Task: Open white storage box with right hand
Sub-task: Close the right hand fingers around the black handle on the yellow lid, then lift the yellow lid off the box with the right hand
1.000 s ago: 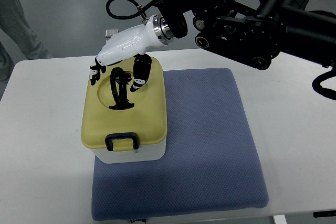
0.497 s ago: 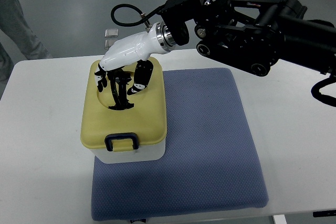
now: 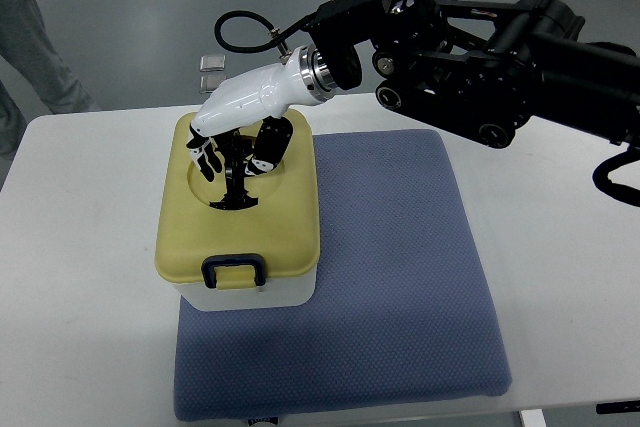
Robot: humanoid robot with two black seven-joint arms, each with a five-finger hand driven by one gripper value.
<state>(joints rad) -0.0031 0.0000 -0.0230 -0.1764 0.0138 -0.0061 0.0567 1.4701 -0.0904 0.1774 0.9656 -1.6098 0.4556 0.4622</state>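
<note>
The white storage box (image 3: 240, 292) stands on the left part of a blue mat, and its yellow lid (image 3: 285, 217) lies flat on top. A blue clasp (image 3: 232, 271) sits at the lid's near edge. A black carry handle (image 3: 236, 192) stands upright in the lid's round recess. My right hand (image 3: 235, 155), white with black fingers, reaches in from the right and hangs over that recess. Its fingers (image 3: 206, 159) are on the handle's left and the thumb on its right, curled around the handle's top. The left hand is out of sight.
The blue padded mat (image 3: 400, 277) covers the middle of the white table (image 3: 80, 277). My black right arm (image 3: 480, 47) crosses above the table's far edge. A person (image 3: 25, 17) stands at the far left on the floor. Two small packets (image 3: 212, 72) lie on the floor beyond the table.
My right hand has shifted slightly right and down over the recess. Its fingers have drawn in around the black handle, which now stands more upright.
</note>
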